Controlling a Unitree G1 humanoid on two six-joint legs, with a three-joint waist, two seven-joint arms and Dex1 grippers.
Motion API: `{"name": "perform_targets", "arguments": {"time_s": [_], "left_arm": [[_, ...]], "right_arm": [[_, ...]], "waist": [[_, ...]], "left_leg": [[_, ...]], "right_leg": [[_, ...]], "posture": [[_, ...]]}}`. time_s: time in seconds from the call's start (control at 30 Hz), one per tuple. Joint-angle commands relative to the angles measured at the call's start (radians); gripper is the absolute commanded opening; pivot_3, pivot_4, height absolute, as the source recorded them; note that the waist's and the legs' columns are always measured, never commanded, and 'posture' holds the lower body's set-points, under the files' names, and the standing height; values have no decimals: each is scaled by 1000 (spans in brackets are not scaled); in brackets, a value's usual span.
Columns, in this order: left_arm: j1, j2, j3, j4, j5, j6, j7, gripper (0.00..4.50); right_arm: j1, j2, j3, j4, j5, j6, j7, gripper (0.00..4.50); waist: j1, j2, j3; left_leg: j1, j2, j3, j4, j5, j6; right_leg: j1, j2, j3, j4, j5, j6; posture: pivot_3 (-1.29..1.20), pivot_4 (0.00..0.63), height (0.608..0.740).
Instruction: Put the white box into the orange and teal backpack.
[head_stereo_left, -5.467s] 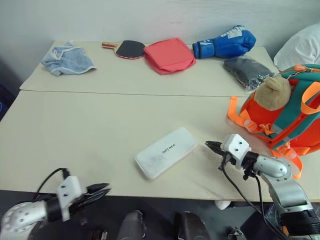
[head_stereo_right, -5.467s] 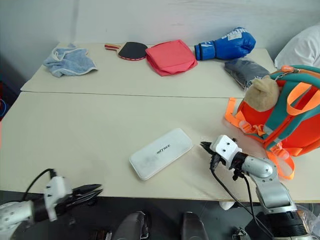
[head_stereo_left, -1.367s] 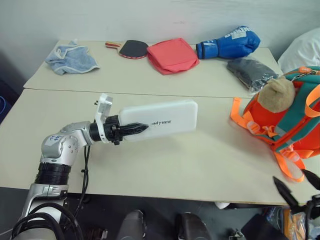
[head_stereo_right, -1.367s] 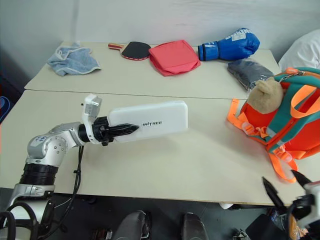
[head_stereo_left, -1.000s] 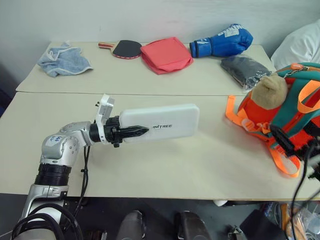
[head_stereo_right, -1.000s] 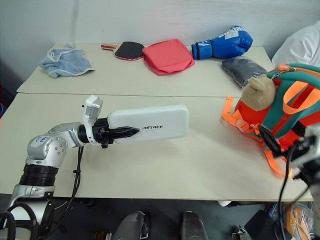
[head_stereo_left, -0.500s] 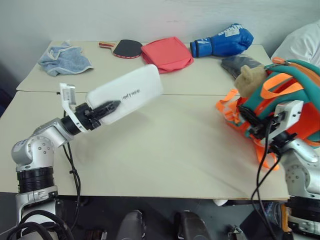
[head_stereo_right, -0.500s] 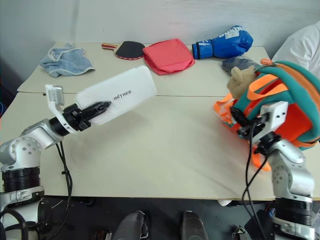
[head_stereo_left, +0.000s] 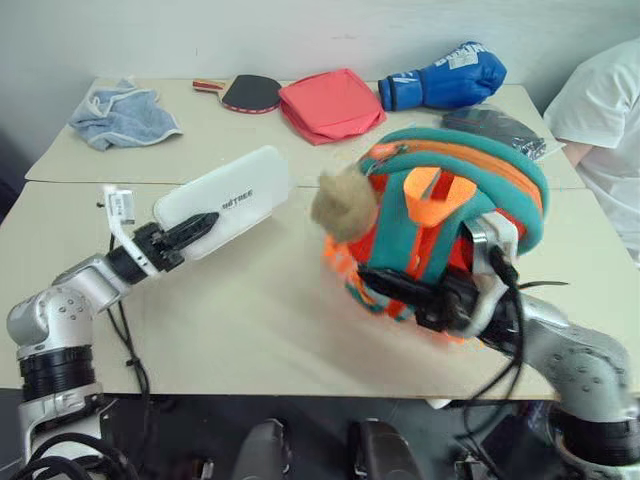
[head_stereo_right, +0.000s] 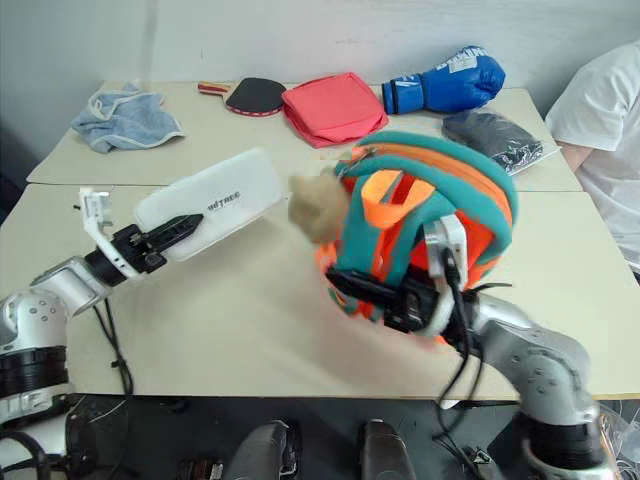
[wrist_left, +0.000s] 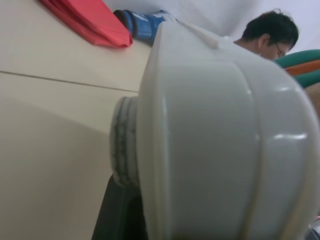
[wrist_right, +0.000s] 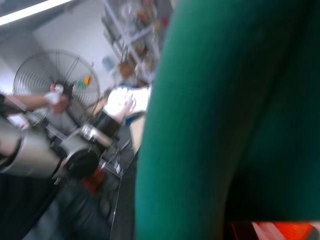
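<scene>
**Box held up at left, backpack gripped at centre-right**

Left eye view: left gripper (head_stereo_left: 200, 222) clamped on one end of the white box (head_stereo_left: 223, 202), held off the table (head_stereo_left: 240, 330) at centre-left, tilted up to the right. Right gripper (head_stereo_left: 400, 290) closed on the orange and teal backpack (head_stereo_left: 450, 220), centre-right; plush toy (head_stereo_left: 340, 207) hangs on its left side. Blue boxing glove (head_stereo_left: 445, 75), red cloth (head_stereo_left: 330, 103) along the top.

Left wrist view: white box end fills the frame, black finger (wrist_left: 120, 212) beneath.

Right wrist view: teal fabric close up.
</scene>
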Motion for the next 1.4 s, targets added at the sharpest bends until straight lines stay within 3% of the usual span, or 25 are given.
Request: {"name": "perform_targets", "arguments": {"time_s": [0.03,0.17,0.33,0.57,0.83,1.03,1.2,1.3,1.4], "left_arm": [[43,63,109,-103,-102,27,-57,1214],[109,82,158,-194,-188,73,-63,1214],[86,38,113,-340,-281,80,-28,1214],[-65,-1,-119,-308,-130,-59,-129,1214],[-114,41,-430,-189,208,-323,-348,1214],[-417,-108,-630,-118,419,-267,-132,1214],[-566,-201,-756,-76,502,-338,-226,1214],[-648,-323,-844,66,585,-433,-247,1214],[-661,-396,-840,195,637,-483,-214,1214]], "right_arm": [[72,-114,-132,-7,68,39,42,36],[93,-176,-188,40,48,31,56,36],[92,-186,-128,27,-48,14,98,36],[82,-165,-90,38,-114,2,110,36],[84,-153,-85,29,-164,-11,96,36],[105,-144,-104,-8,-123,-3,64,36],[91,-140,-97,-28,-88,5,33,36],[91,-144,-74,-42,-109,1,40,36],[96,-142,-62,-54,-126,-9,44,36]], "waist": [[1,-2,1],[1,-2,1],[12,-2,0],[27,-2,0],[27,-2,0],[58,-3,0],[45,-3,0],[47,-3,0],[52,-3,0]], "left_leg": [[0,0,0,0,0,0],[1,0,0,0,-2,4],[1,0,-2,0,-2,4],[1,-2,0,2,0,1],[1,-1,2,1,1,0],[0,-2,-1,7,-3,7],[-1,-2,-1,13,-4,7],[-2,-1,0,13,-4,6],[-2,-1,1,14,-4,6]], "right_leg": [[0,0,0,-1,0,0],[2,-1,0,-5,0,0],[1,-2,-1,-4,0,0],[2,-1,-1,-4,0,0],[2,3,0,-4,0,0],[5,1,-1,-4,1,2],[7,1,0,-5,2,2],[5,4,-1,-4,2,2],[4,5,-1,-5,1,2]], "posture": [[0,150,740],[0,150,740],[0,150,740],[0,150,740],[0,150,740],[0,150,740],[0,150,740],[0,150,740],[0,150,740]]}}
